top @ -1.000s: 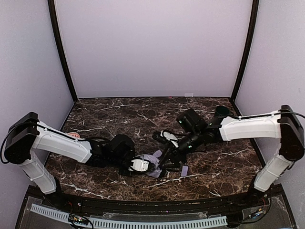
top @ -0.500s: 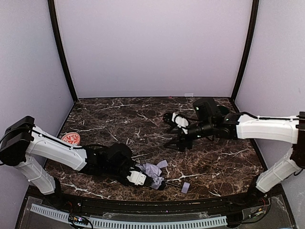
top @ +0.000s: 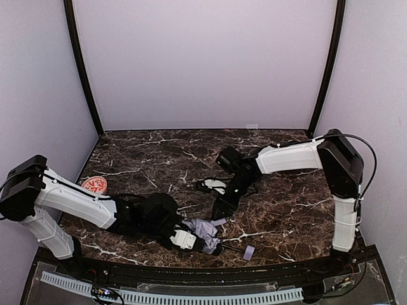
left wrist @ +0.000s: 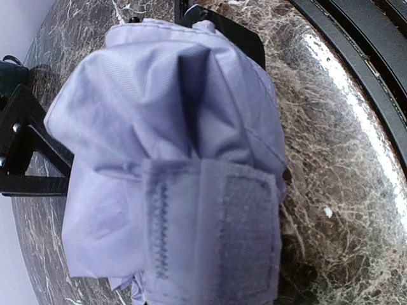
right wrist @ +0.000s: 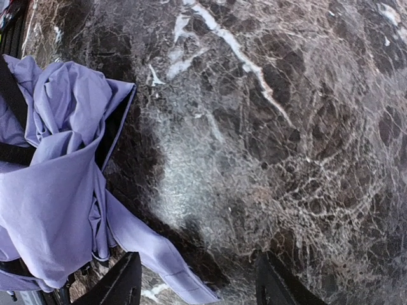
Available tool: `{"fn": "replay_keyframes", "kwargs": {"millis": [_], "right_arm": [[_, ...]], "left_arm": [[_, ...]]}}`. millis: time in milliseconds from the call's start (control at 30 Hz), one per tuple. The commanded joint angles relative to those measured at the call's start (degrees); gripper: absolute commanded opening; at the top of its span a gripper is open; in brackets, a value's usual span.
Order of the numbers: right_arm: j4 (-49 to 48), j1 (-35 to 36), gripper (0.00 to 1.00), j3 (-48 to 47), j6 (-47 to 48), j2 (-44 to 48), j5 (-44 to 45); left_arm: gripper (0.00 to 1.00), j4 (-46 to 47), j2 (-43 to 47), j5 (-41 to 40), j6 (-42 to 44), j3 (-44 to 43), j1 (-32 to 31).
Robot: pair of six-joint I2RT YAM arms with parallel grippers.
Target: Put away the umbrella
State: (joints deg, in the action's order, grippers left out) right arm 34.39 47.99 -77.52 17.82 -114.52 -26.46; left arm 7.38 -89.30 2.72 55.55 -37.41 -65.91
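The umbrella (top: 203,227) lies folded in a crumpled lavender bundle near the table's front edge. Its thin black shaft runs right to the small lavender handle knob (top: 248,252). My left gripper (top: 194,241) lies low on the table, shut on the bundle's left end. In the left wrist view the umbrella's fabric (left wrist: 165,140) and its fastening strap (left wrist: 245,235) fill the middle of the frame, with black gripper parts showing at the left and top. My right gripper (top: 219,208) hangs open just behind the bundle. In the right wrist view the umbrella's fabric (right wrist: 57,190) is at the left, and a loose strap (right wrist: 159,254) trails towards the left fingertip (right wrist: 124,283).
A small round red-patterned item (top: 95,185) sits at the far left of the dark marble table (top: 292,210), beside the left arm. Black frame posts stand at both back corners, with pale walls all round. The table's black front rail (left wrist: 375,57) runs close to the umbrella.
The right arm swung out to the back right, then came back to the middle, its gripper now just behind the umbrella. My left gripper dragged the bundle a little towards the front edge, then stayed.
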Motion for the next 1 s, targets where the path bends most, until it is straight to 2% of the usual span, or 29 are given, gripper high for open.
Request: {"fn": "replay_keyframes", "kwargs": {"millis": [0, 133, 233, 267, 400, 467, 633, 833, 967], "right_arm": [[8.55, 0.20, 0.57, -4.21, 1.72, -3.61, -5.45], [14.58, 0.18, 0.50, -5.95, 1.77, -5.12, -7.79], [15.20, 0.18, 0.47, -4.87, 2.06, -5.24, -6.80], [15.39, 0.19, 0.43, -4.69, 2.18, -5.44, -7.08], [15.99, 0.18, 0.13, -5.19, 1.86, -6.44, -10.89], [15.70, 0.22, 0.02, -5.15, 1.99, -5.81, -13.40], [13.61, -1.95, 0.00, -6.96, -2.29, -4.15, -16.77], [-1.20, -7.43, 0.00, -7.38, -16.66, -0.34, -16.51], [-6.19, -9.34, 0.00, -10.18, -22.01, -0.26, -16.77]], "left_arm": [[0.00, -14.12, -2.29, 0.97, 1.36, 3.50, -1.06], [0.00, -13.52, -2.32, 0.88, 1.52, 3.67, -1.05], [0.00, -13.97, -2.69, 0.81, 1.68, 3.35, -1.14], [0.00, -13.97, -2.64, 0.65, 1.70, 3.36, -1.14], [0.00, -14.17, -2.42, 0.23, 1.54, 3.43, -1.23], [0.00, -13.90, -2.22, -0.24, 1.81, 3.61, -1.24], [0.00, -14.16, -1.87, -2.12, 1.50, 2.79, -1.59], [0.00, -18.19, -1.05, -3.26, 1.40, -1.10, -6.55], [0.00, -21.11, -3.13, -3.32, 0.55, -3.80, -8.21]]}}
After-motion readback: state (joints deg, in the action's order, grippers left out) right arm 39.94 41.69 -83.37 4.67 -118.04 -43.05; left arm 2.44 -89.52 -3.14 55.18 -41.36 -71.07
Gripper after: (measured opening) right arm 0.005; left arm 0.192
